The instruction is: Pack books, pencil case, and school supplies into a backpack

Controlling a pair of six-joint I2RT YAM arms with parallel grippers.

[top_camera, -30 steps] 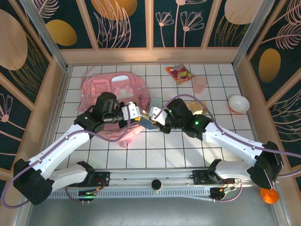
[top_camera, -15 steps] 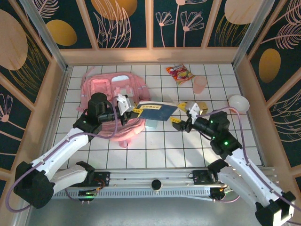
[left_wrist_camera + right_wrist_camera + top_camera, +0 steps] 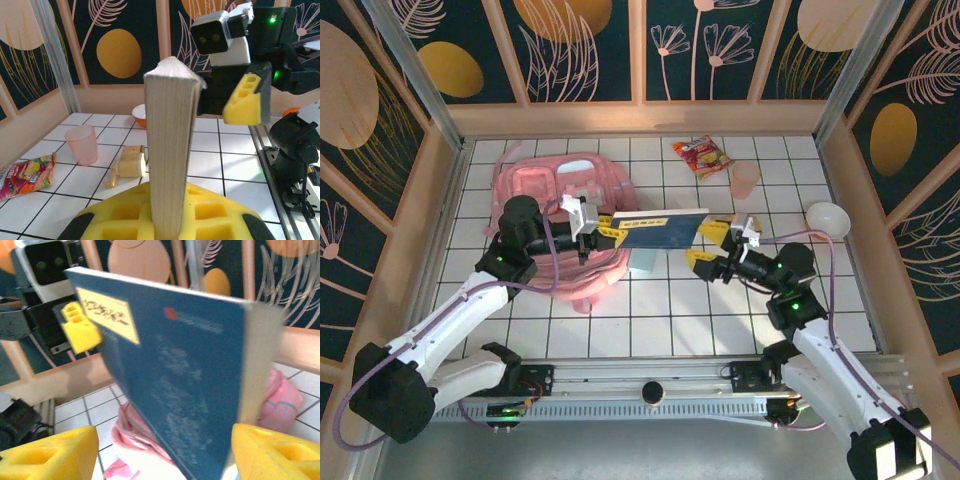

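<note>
The book (image 3: 658, 228) is held clear of the table by the left gripper (image 3: 607, 226), whose yellow pads are clamped on the end that bears the cream label (image 3: 106, 315); it is carried above the white tiles, between the pink backpack (image 3: 548, 180) and the right gripper (image 3: 713, 243); its cover is seen to be dark navy with a small red mark, and its page edges pale cream; in the left wrist view it is seen edge-on, standing upright; the right gripper's jaws are spread wide near the book's far end, and nothing is gripped by them; the pale blue-green pencil case (image 3: 642, 262) is laid on the tiles just below the book, beside the backpack.
</note>
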